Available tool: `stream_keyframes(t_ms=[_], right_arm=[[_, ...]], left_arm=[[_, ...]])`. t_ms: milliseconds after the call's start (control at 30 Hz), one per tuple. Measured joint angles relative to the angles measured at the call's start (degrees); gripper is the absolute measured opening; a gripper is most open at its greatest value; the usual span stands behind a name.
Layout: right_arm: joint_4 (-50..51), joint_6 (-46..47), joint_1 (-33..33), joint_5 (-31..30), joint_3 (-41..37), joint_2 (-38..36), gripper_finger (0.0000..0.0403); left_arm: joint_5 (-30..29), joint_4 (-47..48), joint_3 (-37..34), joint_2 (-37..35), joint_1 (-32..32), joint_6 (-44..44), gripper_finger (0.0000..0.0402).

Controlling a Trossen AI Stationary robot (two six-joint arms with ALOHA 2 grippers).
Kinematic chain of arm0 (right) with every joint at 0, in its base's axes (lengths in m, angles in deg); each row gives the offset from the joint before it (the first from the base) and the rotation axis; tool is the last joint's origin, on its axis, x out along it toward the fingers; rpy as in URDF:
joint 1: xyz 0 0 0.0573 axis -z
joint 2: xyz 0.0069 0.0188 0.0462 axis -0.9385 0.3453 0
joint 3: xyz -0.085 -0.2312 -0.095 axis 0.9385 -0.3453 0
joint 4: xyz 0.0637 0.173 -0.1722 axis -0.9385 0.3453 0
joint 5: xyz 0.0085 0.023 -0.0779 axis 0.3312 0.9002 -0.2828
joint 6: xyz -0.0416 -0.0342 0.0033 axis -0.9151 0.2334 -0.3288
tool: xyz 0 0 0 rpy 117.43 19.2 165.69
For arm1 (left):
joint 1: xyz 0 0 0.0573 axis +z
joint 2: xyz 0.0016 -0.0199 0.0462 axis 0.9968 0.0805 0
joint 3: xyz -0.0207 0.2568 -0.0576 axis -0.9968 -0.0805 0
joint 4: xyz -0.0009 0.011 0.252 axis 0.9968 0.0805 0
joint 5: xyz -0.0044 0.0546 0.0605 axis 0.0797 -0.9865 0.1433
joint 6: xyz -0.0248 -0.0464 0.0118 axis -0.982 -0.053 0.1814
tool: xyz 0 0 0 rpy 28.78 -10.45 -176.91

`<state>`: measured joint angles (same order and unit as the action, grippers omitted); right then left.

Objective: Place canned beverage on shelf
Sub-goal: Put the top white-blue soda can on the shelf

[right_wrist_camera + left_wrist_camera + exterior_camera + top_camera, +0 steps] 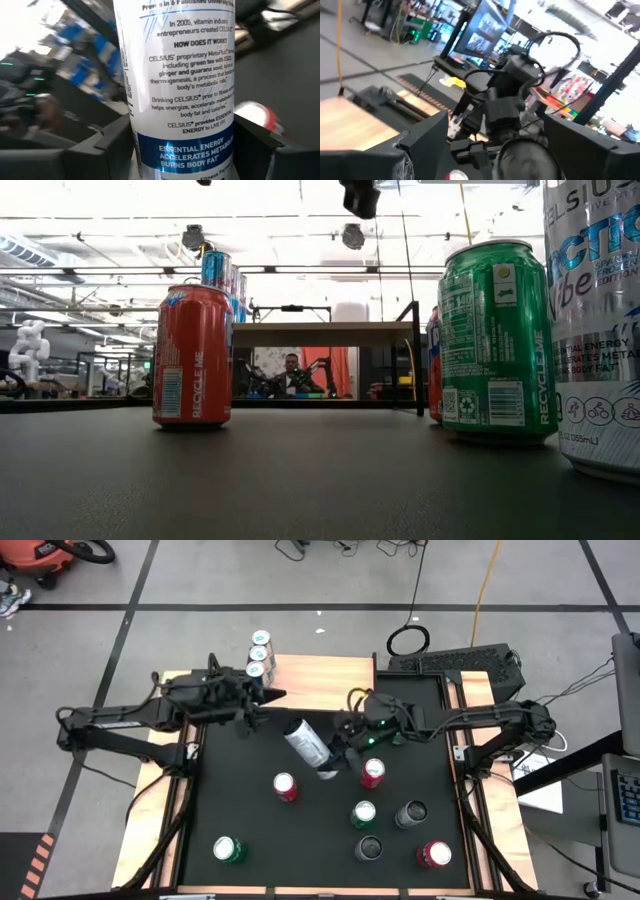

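Between the right pincer's (333, 755) fingers sits a white can (306, 741), squeezed tight and tipped toward the shelf (318, 670) just ahead, likely to go there. The left pincer (268, 695) waits beside the shelf; it is open.

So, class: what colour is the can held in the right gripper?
White with a blue band, clearest in the right wrist view.

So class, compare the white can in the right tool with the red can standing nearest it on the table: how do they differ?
The white can is tilted and held off the table by the right tool; the red can stands upright on the table, untouched. The white can is taller and slimmer; the red can is shorter. Both are drink cans not yet on the shelf.
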<state>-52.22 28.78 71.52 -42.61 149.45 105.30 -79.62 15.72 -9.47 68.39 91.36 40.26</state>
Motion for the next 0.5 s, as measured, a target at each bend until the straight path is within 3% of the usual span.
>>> stream_keyframes(t_ms=[100,233,400,500], right_arm=[[-3.8,2.3,1.3,4.6,0.0,0.0,0.0249],[-8.3,5.3,2.8,8.8,0.0,0.0,0.0249],[-14.7,8.7,4.2,10.9,0.0,0.0,0.0249],[-18.7,10.8,4.9,12.0,0.0,0.0,0.0249]], left_arm=[[-0.4,-1.7,0.0,-0.9,1.0,5.5,0.0331],[-6.8,-4.2,0.0,-2.5,2.3,14.6,0.0331],[-7.1,-7.2,0.0,-4.2,2.3,14.4,0.0331],[-6.3,-7.0,0.0,-4.2,2.3,9.8,0.0331]])
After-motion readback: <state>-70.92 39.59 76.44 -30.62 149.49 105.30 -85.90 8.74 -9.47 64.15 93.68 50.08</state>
